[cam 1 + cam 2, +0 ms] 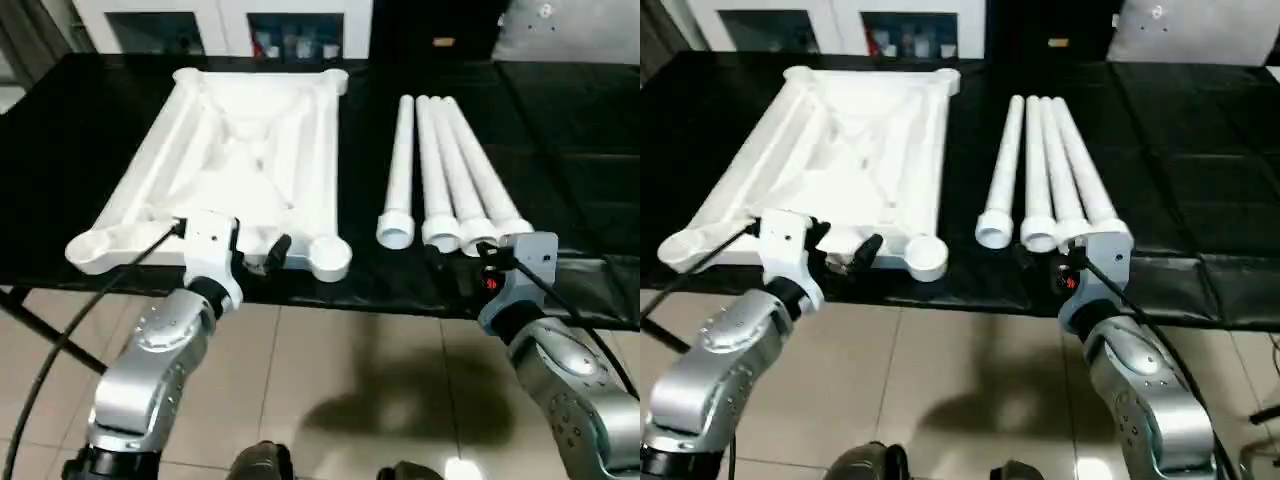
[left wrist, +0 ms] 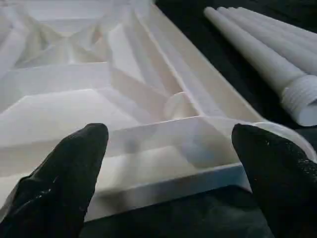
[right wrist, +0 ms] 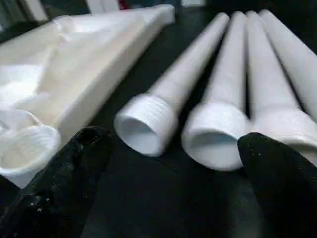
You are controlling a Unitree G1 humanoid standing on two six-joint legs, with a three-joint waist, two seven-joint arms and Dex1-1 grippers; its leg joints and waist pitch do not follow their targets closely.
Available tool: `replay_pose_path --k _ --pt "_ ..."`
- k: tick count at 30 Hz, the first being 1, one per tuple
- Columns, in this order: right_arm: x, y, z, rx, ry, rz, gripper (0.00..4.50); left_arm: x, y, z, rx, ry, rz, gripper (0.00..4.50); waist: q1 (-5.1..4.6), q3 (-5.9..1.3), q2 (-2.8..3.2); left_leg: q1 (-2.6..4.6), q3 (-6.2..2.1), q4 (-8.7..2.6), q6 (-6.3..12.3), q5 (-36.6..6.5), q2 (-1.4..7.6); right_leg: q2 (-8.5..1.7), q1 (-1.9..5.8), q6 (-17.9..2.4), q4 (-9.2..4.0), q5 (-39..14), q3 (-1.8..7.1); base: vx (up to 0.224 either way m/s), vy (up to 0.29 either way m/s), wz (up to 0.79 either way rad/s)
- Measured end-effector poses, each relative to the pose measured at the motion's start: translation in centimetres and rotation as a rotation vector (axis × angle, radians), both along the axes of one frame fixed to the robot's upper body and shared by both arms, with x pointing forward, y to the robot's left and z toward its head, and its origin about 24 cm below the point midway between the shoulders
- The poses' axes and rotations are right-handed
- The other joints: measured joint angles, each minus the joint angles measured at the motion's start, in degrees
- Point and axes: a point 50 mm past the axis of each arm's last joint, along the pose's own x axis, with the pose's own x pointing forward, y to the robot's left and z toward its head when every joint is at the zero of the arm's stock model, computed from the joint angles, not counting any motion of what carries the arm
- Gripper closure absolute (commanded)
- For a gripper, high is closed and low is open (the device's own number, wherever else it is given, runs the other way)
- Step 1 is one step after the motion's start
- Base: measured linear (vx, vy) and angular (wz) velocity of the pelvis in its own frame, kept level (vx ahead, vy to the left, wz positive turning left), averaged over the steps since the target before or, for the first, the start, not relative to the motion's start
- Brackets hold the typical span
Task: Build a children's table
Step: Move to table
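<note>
Children's table in parts on a large black-covered work table [image 1: 560, 130]: white plastic rectangular tabletop [image 1: 240, 150] lying ribbed underside up toward the robot's left, round corner sockets at its corners, and four white tapered tube legs [image 1: 440, 170] laid side by side just to its right, wide threaded ends toward the robot. From the left eye: beige tiled floor [image 1: 350, 380] below the near table edge, white cabinets with dark glass doors [image 1: 230, 30] beyond the far edge. Left gripper [image 1: 262, 256] held at the tabletop's near edge beside the near right socket; black cable [image 1: 60, 340] trailing from the silver left forearm. From the right eye: right gripper [image 1: 1045, 262] low at the table edge, just in front of the legs' open ends, white wrist housing covering part of the rightmost one. From the left wrist: black fingers [image 2: 64, 173] spread wide apart, grasping nothing, the tabletop's near rim between them. From the right wrist: black fingers [image 3: 277, 173] likewise spread and empty, two leg mouths in the gap between them, a corner socket off to one side.
</note>
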Motion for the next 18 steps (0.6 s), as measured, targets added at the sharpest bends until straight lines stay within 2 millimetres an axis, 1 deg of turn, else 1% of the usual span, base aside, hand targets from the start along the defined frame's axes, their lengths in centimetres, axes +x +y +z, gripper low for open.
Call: replay_pose_path --k 2,3,5,7,8,10,11,12,13,14,15,16,17,18 --pt "0.4 0.5 0.5 0.013 -0.049 -0.004 0.0 0.0 0.0 0.1 0.002 -0.003 0.002 0.02 -0.02 -0.45 -0.03 -0.15 0.38 0.03 0.81 -0.1 -0.46 -0.44 -0.04 0.0 -0.3 0.2 0.16 -0.004 0.103 0.05" --pt "0.7 0.8 0.8 0.012 -0.077 -0.01 0.0 0.1 0.1 0.1 0.003 -0.005 0.004 0.02 -0.03 -0.95 -0.1 -0.3 0.57 0.06 1.48 -0.1 -0.91 -0.92 -0.13 0.0 -0.33 0.3 0.18 -0.006 0.106 0.04" --pt "1.0 0.9 0.8 -0.007 -0.081 -0.02 0.0 0.2 0.1 0.3 0.002 -0.014 0.007 0.02 0.02 -1.77 -0.17 -0.56 0.96 0.24 2.43 -0.2 -1.59 -1.61 -0.21 -0.1 -0.47 0.4 0.48 -0.01 0.121 0.06" --pt "1.1 0.7 0.1 -0.003 -0.045 -0.044 0.0 0.2 0.1 0.3 -0.001 -0.019 0.012 0.02 -0.04 -2.14 -0.5 -0.68 1.18 0.51 3.17 -0.4 -2.24 -2.34 -0.14 0.2 -0.55 0.6 0.63 -0.019 0.129 0.06" --pt "1.1 0.6 -0.2 0.021 -0.023 -0.06 0.0 0.3 0.1 0.2 -0.004 -0.022 0.014 0.02 -0.04 -2.2 -0.57 -0.69 1.23 0.73 3.5 -0.5 -2.43 -2.59 0.05 0.4 -0.74 0.7 0.62 -0.04 0.13 0.03" --pt "1.0 0.6 -0.7 0.054 0.011 -0.066 0.0 0.2 -0.1 -0.2 -0.005 -0.013 0.019 0.02 -0.27 -2.33 -0.59 -0.71 1.5 0.86 4.26 -0.7 -2.9 -3.11 0.42 0.5 -1.55 1.1 0.63 -0.043 0.136 0.01" --pt "1.0 0.7 -0.8 0.057 0.021 -0.063 0.0 0.2 -0.2 -0.4 -0.006 -0.003 0.02 0.02 -0.7 -2.36 -0.55 -0.72 1.67 0.85 4.62 -0.7 -3.17 -3.18 0.46 0.5 -1.89 1.1 0.66 -0.058 0.153 0.02" --pt "1.0 0.7 -0.8 0.056 0.024 -0.062 0.0 0.1 -0.2 -0.6 -0.008 0.004 0.022 0.02 -1.08 -2.41 -0.54 -0.7 1.81 0.75 5.02 -0.6 -3.45 -3.01 0.27 0.3 -1.96 0.9 0.53 -0.058 0.153 0.02" --pt "1.0 0.7 -0.8 0.053 0.022 -0.06 0.0 0.1 -0.2 -0.7 -0.009 0.009 0.026 0.02 -1.61 -2.41 -0.51 -0.7 1.92 0.57 5.37 -0.4 -3.64 -3.06 0.12 -0.7 -1.31 0.3 0.46 -0.075 0.147 0.04" --pt "1.0 0.8 -0.9 0.055 0.026 -0.056 0.0 0.1 -0.2 -0.8 -0.007 0.012 0.03 0.02 -2.3 -2.5 -0.68 -0.66 2.08 0.14 5.56 -0.1 -4.02 -2.99 -0.3 -1.3 0.19 -0.8 -0.45 -0.087 0.101 -0.01" --pt "0.9 0.8 -1.0 0.059 0.036 -0.056 0.0 0.1 -0.2 -0.8 -0.004 0.01 0.03 0.02 -2.69 -2.69 -1.01 -0.55 2.5 -0.33 5.44 0.2 -4.35 -2.57 -0.35 -1.1 1.21 -1.1 -1.46 -0.087 0.101 -0.01" --pt "0.8 0.7 -1.1 0.064 0.047 -0.057 0.0 0.2 -0.2 -0.8 -0.002 0.006 0.03 0.02 -3.18 -2.85 -1.22 -0.55 2.7 -0.86 5.19 0.4 -4.77 -2.0 -0.22 -0.7 0.98 -0.7 -0.65 -0.101 0.05 0.05" --pt "0.7 0.5 -1.4 0.083 0.067 -0.069 0.0 0.2 -0.5 -0.6 -0.006 0.001 0.024 0.02 -3.62 -3.07 -1.61 -0.51 3.45 -1.65 4.57 0.7 -5.08 -2.89 -0.59 -0.4 0.47 -0.5 -0.46 -0.089 0.016 0.16" --pt "0.7 0.4 -1.4 0.102 0.077 -0.072 0.0 0.3 -0.7 -0.5 -0.007 -0.003 0.018 0.02 -3.57 -3.04 -1.91 -0.58 3.41 -1.32 3.72 0.5 -5.32 -3.4 -0.84 0.3 0.29 -0.2 -0.01 -0.089 0.016 0.16"
